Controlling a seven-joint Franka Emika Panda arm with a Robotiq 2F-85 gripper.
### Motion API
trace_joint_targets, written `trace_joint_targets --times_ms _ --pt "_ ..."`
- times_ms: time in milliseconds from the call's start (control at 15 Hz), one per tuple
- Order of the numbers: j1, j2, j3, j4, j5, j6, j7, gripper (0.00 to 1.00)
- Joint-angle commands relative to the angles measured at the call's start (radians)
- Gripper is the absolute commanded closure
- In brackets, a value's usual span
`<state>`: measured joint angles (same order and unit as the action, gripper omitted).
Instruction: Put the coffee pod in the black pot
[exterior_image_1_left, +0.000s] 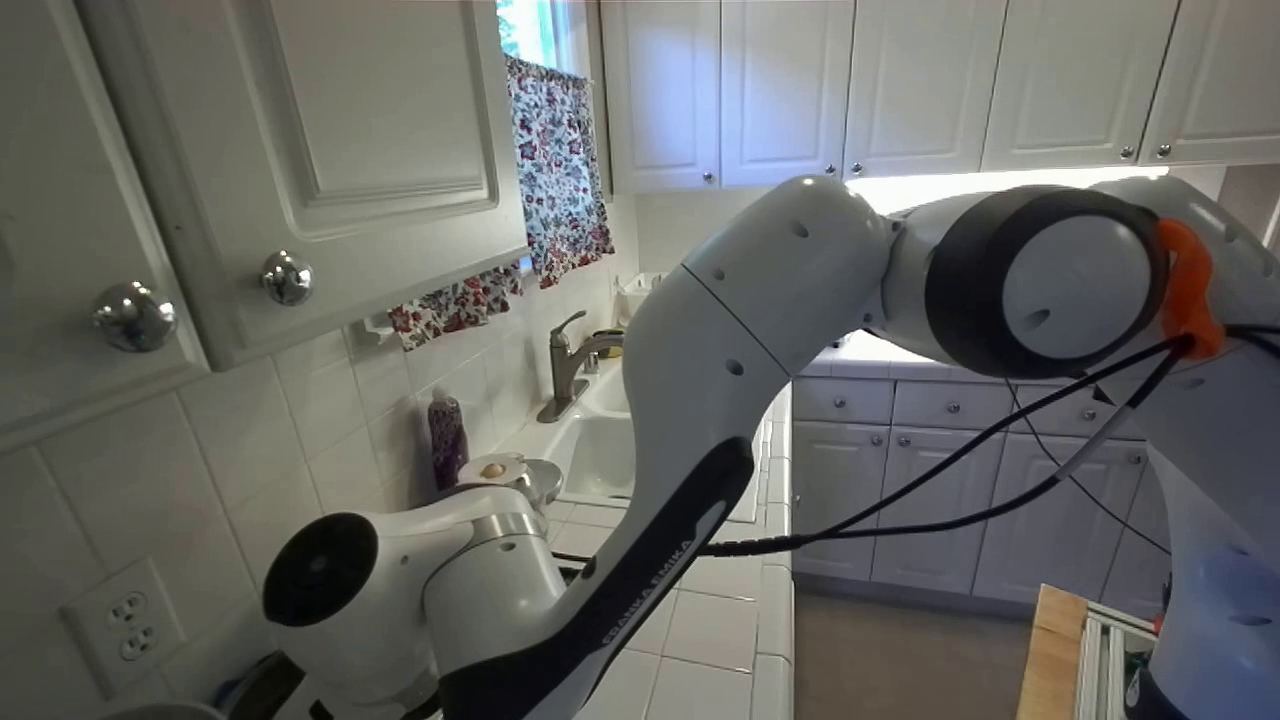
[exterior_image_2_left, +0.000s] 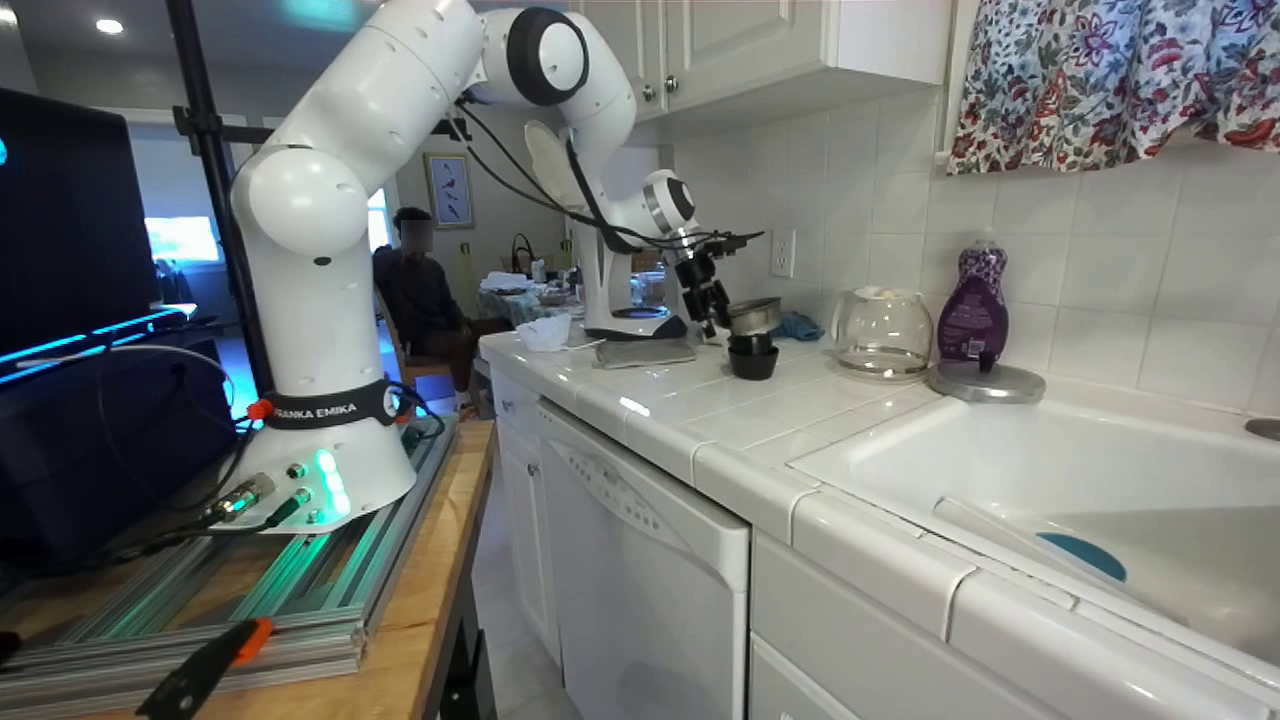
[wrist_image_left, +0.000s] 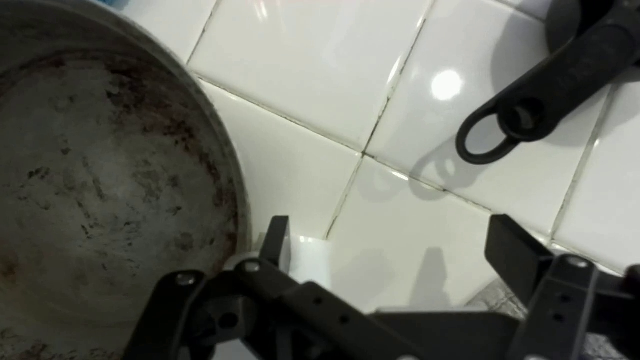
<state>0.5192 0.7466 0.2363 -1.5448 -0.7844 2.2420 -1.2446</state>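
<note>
The wrist view shows the black two-fingered robot claw (wrist_image_left: 392, 245) with its fingers (wrist_image_left: 517, 255) wide apart over the shiny white tile counter (wrist_image_left: 300, 165). They are not holding anything that I can see. My guess is that they are spread so they can go around the coffee pod. One finger is just beside the rim of the wide, dull grey metal pan (wrist_image_left: 75, 200), so it might bump it. A bright white patch (wrist_image_left: 312, 265) shows by that finger, but I cannot tell if it is the pod or just shine. So I cannot say where the pod is.

In an exterior view, the small round black pot (exterior_image_2_left: 753, 366) sits near the claw, maybe to make the trip short. It looks dark, and its straight black handle (wrist_image_left: 575, 80) ends in a loop. I cannot see inside.
</note>
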Motion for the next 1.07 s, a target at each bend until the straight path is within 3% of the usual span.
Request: trace_joint_targets --times_ms 0,1000 --pt "0.029 0.071 -0.011 0.109 -0.047 -0.029 0.006 0.0" --pt "0.066 0.205 -0.008 0.288 -0.024 -0.057 -0.049 0.0"
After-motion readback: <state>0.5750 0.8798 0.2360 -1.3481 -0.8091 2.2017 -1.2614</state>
